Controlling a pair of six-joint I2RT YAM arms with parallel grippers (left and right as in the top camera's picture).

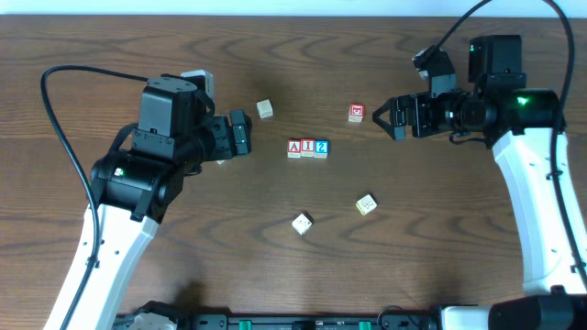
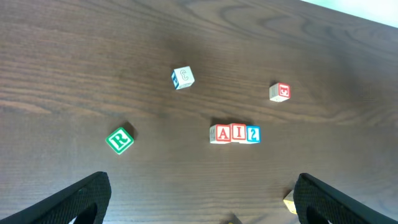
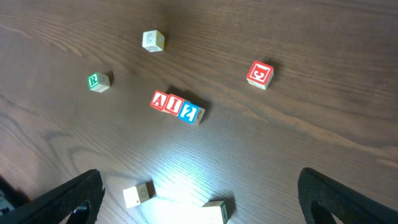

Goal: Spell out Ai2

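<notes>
Near the front edge of the brown wooden worktop (image 1: 431, 238) lies a loose cream wooden block (image 1: 302, 223). In the middle, the small wooden letter blocks (image 1: 307, 148) A, I, 2 touch in a row. It looks done, so back away gently and don't bump them. The left gripper (image 1: 246, 134) and right gripper (image 1: 385, 124) gape wide, empty. I see no boxes.

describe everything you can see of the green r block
The green R block is a small cube, wooden by its look, with pale sides. Its top face is green with a white R. It sits flat on the dark wood table, turned cornerwise in the left wrist view. It stands apart from the A I 2 row and touches no other block. Nothing holds it.
</notes>
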